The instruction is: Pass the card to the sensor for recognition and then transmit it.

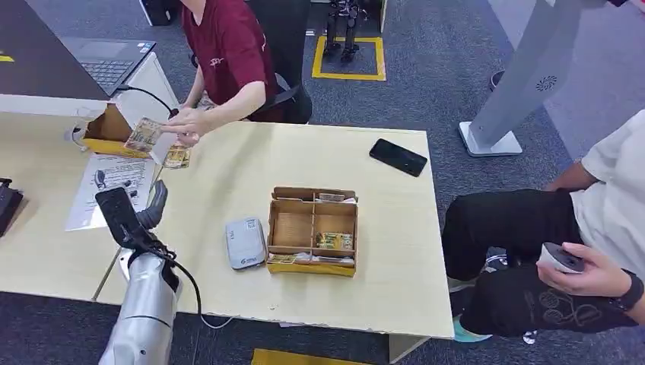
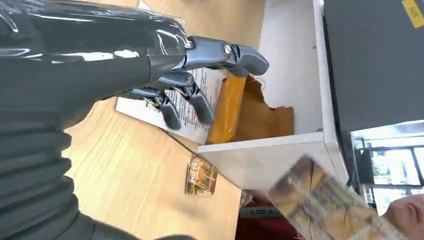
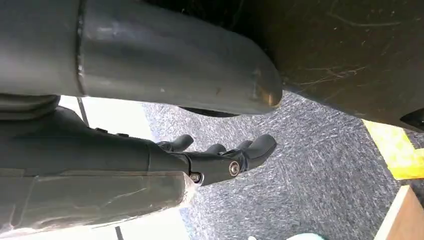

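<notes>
a card (image 2: 325, 205) held by a person's hand (image 1: 186, 122) is blurred in the left wrist view, its print unreadable, and the frame's edge cuts it off. the print on a second card (image 1: 176, 157) lying on the table (image 1: 228, 167) is too small to read from the head view. the laptop (image 1: 106, 61) is cropped at the frame's top. the robot's right hand (image 3: 225, 155) is partly hidden behind its own arm cover, so its fingers cannot be fully judged.
</notes>
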### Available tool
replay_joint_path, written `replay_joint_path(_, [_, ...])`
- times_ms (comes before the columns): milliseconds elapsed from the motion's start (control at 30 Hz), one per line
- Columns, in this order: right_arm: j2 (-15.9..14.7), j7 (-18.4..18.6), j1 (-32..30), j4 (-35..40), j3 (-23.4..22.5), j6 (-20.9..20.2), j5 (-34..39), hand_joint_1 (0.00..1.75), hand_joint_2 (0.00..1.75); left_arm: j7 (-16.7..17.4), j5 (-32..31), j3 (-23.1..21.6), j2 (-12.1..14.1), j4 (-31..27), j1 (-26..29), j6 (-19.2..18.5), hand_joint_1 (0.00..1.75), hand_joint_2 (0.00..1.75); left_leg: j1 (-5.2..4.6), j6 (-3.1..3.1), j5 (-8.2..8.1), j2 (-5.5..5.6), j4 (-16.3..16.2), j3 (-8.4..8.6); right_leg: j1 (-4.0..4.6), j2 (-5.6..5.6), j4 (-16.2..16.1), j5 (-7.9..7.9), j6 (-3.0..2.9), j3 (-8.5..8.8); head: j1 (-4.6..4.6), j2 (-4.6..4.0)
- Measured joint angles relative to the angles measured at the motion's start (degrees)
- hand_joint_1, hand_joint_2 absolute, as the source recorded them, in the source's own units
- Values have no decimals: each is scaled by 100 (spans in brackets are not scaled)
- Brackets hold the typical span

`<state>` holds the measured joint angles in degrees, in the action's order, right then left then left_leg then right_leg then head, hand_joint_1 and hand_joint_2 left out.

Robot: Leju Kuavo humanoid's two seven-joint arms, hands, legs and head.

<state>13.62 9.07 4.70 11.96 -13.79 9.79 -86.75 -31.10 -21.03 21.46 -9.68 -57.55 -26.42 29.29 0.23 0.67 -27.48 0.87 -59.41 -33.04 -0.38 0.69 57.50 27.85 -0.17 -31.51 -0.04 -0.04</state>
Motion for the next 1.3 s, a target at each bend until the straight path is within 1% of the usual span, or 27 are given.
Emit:
replay_joint_path(100, [-2,0,0,0,0,2,0,0,0,57,2,20,-2,87,-43,-39,0,175,0,0,0,0,0,0,0,0,0,0,0,0,0,0])
replay_joint_path(267, [-4,-4,0,0,-2,20,0,0,0,98,83,20,-7,144,-53,-219,0,175,0,0,0,-1,0,0,0,1,0,0,0,-1,-2,0])
replay_joint_path(333, [-4,-4,-1,0,-4,46,2,0,0,147,197,20,-22,153,-45,-583,0,175,-1,0,0,0,0,-1,-1,1,0,0,0,-1,-2,0])
replay_joint_path(400, [-7,-33,-4,0,-30,79,9,0,0,157,216,-44,-22,135,22,-1127,0,175,-1,0,0,0,0,-1,-1,0,0,0,0,0,-2,0])
replay_joint_path(433, [-7,-42,-5,0,-46,85,11,0,0,148,197,-118,-24,96,87,-1303,0,175,-1,0,0,-1,0,-1,-1,1,0,0,0,0,-2,0])
replay_joint_path(500, [-11,-52,-11,0,-96,92,17,0,0,24,101,-347,-26,-169,376,-1791,0,175,-1,0,-1,-6,0,-1,-1,9,0,0,0,-2,-2,0])
replay_joint_path(567, [-18,-53,-16,-2,-140,92,20,0,0,-55,48,-643,-28,-574,769,-2075,0,175,-2,2,-4,-8,0,-2,-1,13,-1,1,1,-3,0,0])
replay_joint_path(600, [-17,-53,-19,-2,-166,90,22,0,0,-83,28,-823,-31,-858,972,-2142,0,175,-2,4,-6,-12,0,-3,-1,16,-1,1,2,-7,-4,0])
replay_joint_path(700, [-24,-53,-23,-7,-227,92,22,0,0,-85,13,-1154,-33,-1308,1345,-2188,0,175,-1,5,-6,-4,0,-10,-1,8,-3,2,2,-9,0,0])
replay_joint_path(800, [-28,-46,-29,-7,-280,98,33,0,0,-250,81,-1356,-13,-1811,1689,-2588,0,175,-1,4,-6,-9,0,-10,-1,12,-2,2,2,-10,-2,0])
replay_joint_path(833, [-28,-48,-32,-7,-310,109,35,0,0,-323,49,-1472,0,-2057,1865,-2671,0,175,-1,4,-6,-11,0,-9,-1,13,-2,2,2,-10,-2,0])
replay_joint_path(900, [-28,-59,-41,-7,-372,155,35,0,0,-376,-56,-1759,15,-2549,2227,-2702,0,175,-1,5,-6,-7,0,-11,-1,9,-2,3,2,-13,-2,0])
replay_joint_path(933, [-28,-68,-42,-7,-391,164,37,0,0,-406,-163,-1885,20,-2744,2374,-2656,0,175,-1,5,-6,-4,0,-14,0,7,-3,3,3,-13,2,0])
replay_joint_path(967, [-28,-70,-41,-7,-409,179,39,0,0,-483,-383,-1992,26,-2925,2512,-2504,0,175,-1,5,-6,-4,0,-14,-1,7,-2,3,2,-13,-2,0])
replay_joint_path(1033, [-28,-70,-44,-7,-453,203,46,0,0,-617,-1159,-2191,37,-3236,2757,-1882,0,175,-2,5,-7,-8,0,-14,-1,9,-3,3,2,-14,-2,0])
replay_joint_path(1067, [-29,-70,-44,-7,-481,208,44,0,0,-634,-1806,-2360,46,-3409,2881,-1321,0,175,-2,6,-7,-8,0,-14,-1,9,-3,3,3,-15,-2,0])
replay_joint_path(1133, [-29,-70,-42,-7,-509,221,42,0,0,-551,-2565,-2733,68,-3565,3115,-570,0,175,-3,7,-8,-4,0,-15,-2,5,-5,3,4,-14,-2,0])
replay_joint_path(1233, [-31,-70,-42,-7,-538,221,39,0,0,-468,-2800,-3157,116,-3672,3333,-253,0,175,-3,8,-8,-6,0,-16,-2,5,-5,3,4,-14,0,0])
replay_joint_path(1267, [-31,-70,-43,-7,-540,221,37,0,0,-406,-2991,-3244,127,-3683,3360,-135,0,175,-3,8,-8,-6,0,-15,-2,5,-5,3,4,-14,0,0])
replay_joint_path(1300, [-31,-70,-43,-7,-544,221,37,0,0,-273,-3418,-3358,173,-3681,3402,121,0,175,-3,8,-8,-6,0,-14,-2,5,-5,3,4,-14,-2,0])
